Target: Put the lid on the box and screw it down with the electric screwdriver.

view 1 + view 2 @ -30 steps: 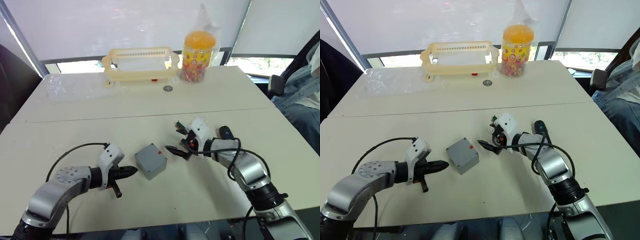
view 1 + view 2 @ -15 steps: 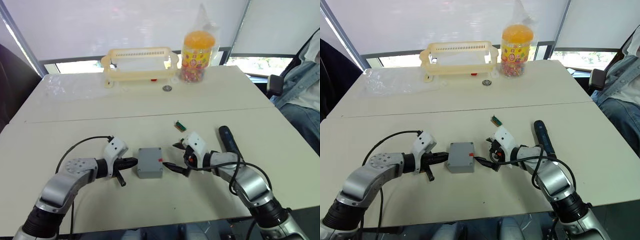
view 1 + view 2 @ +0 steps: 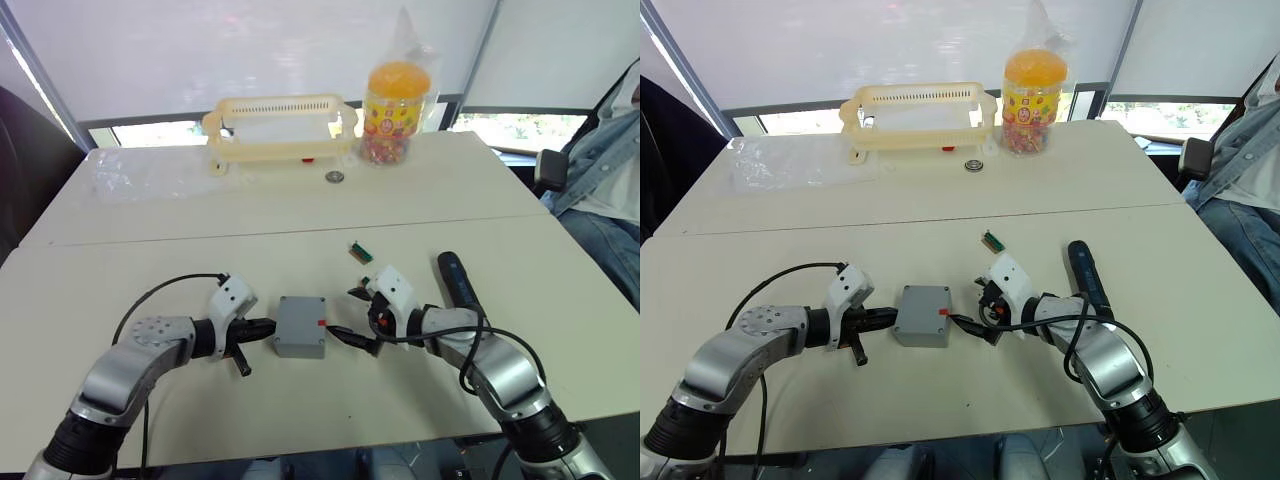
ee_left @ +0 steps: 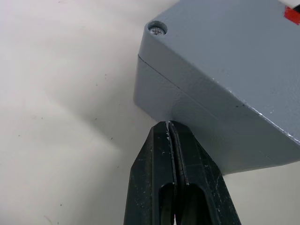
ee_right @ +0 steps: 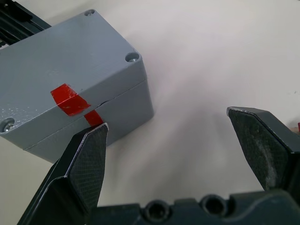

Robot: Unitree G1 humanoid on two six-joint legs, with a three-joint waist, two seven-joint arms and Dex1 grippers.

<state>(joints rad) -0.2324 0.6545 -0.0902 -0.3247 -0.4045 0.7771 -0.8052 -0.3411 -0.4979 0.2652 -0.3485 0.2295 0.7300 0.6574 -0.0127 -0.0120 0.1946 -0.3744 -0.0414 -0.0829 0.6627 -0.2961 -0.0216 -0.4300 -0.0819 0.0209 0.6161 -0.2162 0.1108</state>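
The grey box (image 3: 300, 338) sits on the table between my two grippers, with the lid (image 5: 61, 56) lying on top of it and a red tape mark (image 5: 70, 99) across the seam. Screw heads (image 4: 158, 29) show in the lid's corners. My left gripper (image 3: 266, 325) is shut, its tips touching the box's left wall (image 4: 197, 112). My right gripper (image 3: 345, 312) is open at the box's right side, one finger (image 5: 89, 159) against the wall by the red tape. The black electric screwdriver (image 3: 457, 283) lies on the table to the right of my right arm.
A cream plastic basket (image 3: 280, 125) and a candy jar with an orange lid (image 3: 397, 100) stand at the back, a small round metal piece (image 3: 335, 176) before them. A small green part (image 3: 360, 250) lies behind the right gripper. A person (image 3: 610, 170) sits at the right.
The box has turned square to me. My left gripper has closed in on its left wall and my right gripper has come down to its right side. In the last half second almost nothing moved.
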